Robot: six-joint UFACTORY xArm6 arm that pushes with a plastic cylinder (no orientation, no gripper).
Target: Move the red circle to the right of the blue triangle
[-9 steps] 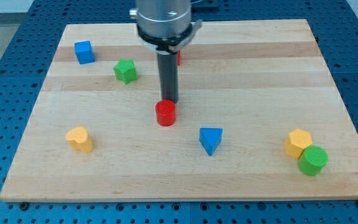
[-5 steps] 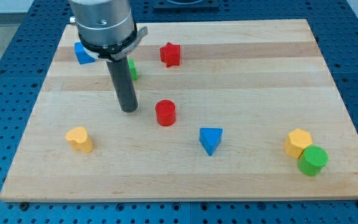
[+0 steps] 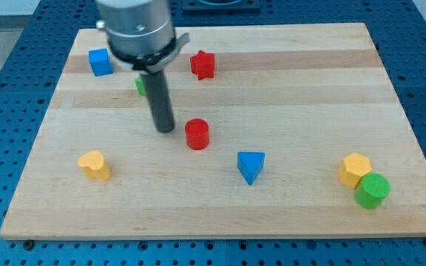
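The red circle [image 3: 197, 134] lies near the middle of the wooden board [image 3: 294, 89]. The blue triangle [image 3: 251, 165] lies below and to the right of it. My tip [image 3: 166, 129] is on the board just left of the red circle, a small gap apart from it. The rod rises toward the view's top and hides most of a green block [image 3: 140, 85].
A red star [image 3: 203, 64] and a blue cube [image 3: 100, 62] lie near the view's top. A yellow block [image 3: 95, 165] lies at the lower left. A yellow block [image 3: 354, 169] and a green cylinder [image 3: 372, 191] lie at the lower right.
My tip left the red circle's top side, swung far left, and has now come back right, close to the circle's left side. No block has moved.
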